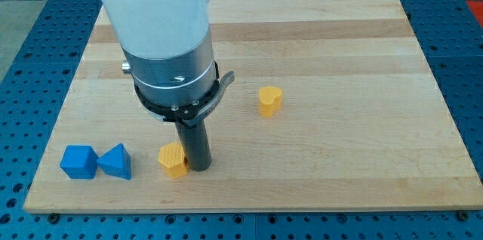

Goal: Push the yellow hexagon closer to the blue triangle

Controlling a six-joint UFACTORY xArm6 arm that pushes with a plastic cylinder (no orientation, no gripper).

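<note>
The yellow hexagon point(173, 159) lies near the view's bottom, left of centre. My tip point(198, 167) touches its right side. The blue triangle point(115, 161) lies to the hexagon's left with a gap about one block wide between them. The arm's wide body hides the board above the hexagon.
A blue cube-like block point(79, 161) sits just left of the blue triangle, near the board's bottom left corner. A second yellow block point(269, 100) lies right of centre. The wooden board point(362, 59) ends close below the blocks.
</note>
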